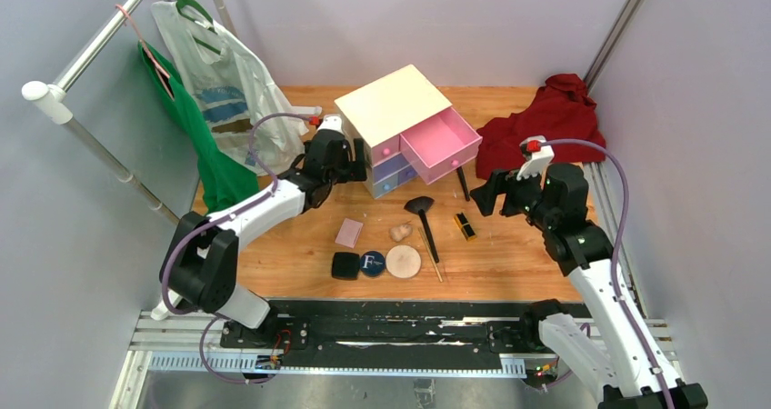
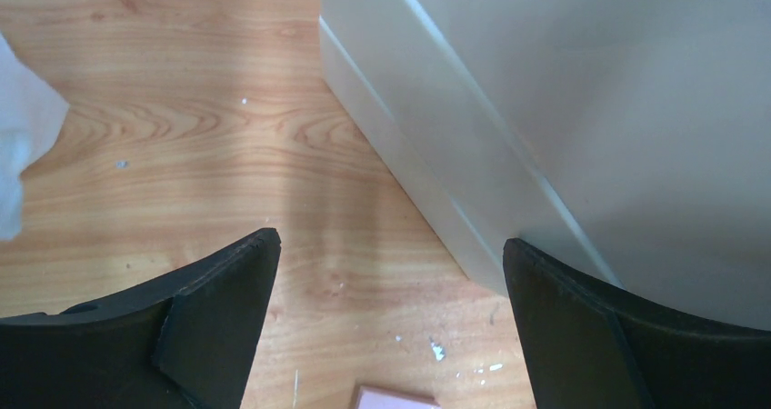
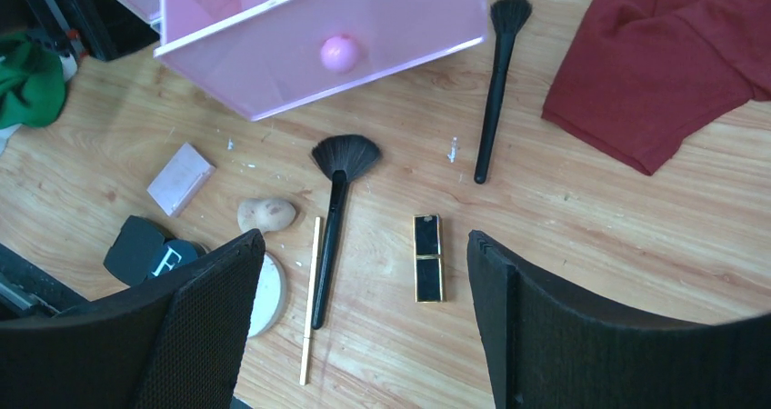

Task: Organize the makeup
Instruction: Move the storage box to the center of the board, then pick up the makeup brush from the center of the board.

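The makeup lies loose on the wooden table in front of the chest: a black square compact (image 1: 345,265), a navy round compact (image 1: 372,264), a beige puff (image 1: 404,262), a pink square (image 1: 349,233), a beige sponge (image 1: 400,233), a black fan brush (image 1: 423,218), a thin pencil (image 3: 310,300), a black-gold lipstick (image 3: 428,257) and a slim black brush (image 3: 495,91). My left gripper (image 1: 355,169) is open beside the chest's left wall, holding nothing. My right gripper (image 3: 364,241) hovers open above the lipstick and fan brush (image 3: 336,209), empty.
The cream chest (image 1: 393,107) stands at the table's middle back with its pink top drawer (image 1: 441,144) pulled out. A red cloth (image 1: 545,123) lies at the back right. A white bag (image 1: 227,82) and a green cloth (image 1: 205,145) hang from a rail at left.
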You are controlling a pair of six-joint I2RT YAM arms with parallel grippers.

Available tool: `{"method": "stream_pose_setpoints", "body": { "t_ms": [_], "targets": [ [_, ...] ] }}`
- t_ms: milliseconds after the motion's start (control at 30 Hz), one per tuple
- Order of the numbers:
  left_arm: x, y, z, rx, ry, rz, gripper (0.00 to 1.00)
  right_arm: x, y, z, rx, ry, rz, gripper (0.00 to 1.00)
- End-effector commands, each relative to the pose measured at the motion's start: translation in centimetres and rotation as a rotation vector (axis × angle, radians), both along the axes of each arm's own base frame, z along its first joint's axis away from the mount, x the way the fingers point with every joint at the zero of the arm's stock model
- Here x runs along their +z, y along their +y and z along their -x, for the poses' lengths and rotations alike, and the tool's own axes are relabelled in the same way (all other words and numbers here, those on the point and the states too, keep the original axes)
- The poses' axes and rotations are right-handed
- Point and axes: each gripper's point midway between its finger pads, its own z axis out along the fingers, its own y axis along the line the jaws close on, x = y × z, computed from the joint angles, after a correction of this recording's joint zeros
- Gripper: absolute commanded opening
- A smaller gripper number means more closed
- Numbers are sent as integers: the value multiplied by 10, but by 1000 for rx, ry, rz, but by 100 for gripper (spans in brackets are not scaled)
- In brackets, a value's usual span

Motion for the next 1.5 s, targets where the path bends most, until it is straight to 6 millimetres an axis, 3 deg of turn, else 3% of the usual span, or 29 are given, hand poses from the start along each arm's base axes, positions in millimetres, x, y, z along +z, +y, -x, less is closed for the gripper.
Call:
{"method": "stream_pose_setpoints", "body": {
  "t_ms": [0, 400, 567, 733, 833, 1000, 1167, 1467],
  "targets": [
    [28, -23, -26, -37, -82, 53, 98, -15, 4, 4, 20, 32, 52, 81],
    [25, -60, -51, -107, -68, 84, 98, -38, 27, 13, 100, 94, 187, 76],
    [32, -50, -40, -89, -84, 85, 98, -63, 45, 21, 141, 131, 301, 72],
    [52, -27, -10, -61, -138, 104, 98, -88, 63, 23, 164, 162, 347, 62],
    [65, -15, 10, -52, -174, 133, 98, -101, 61, 15, 117, 181, 370, 59],
    [83, 2, 38, -35, -242, 189, 98, -108, 35, -15, -110, 167, 427, 55],
    [104, 7, 48, -43, -296, 218, 98, -121, 38, -39, -190, 146, 350, 52],
    [105, 7, 52, -52, -309, 223, 98, -161, 39, -60, -249, 169, 304, 48]
  ]
}}
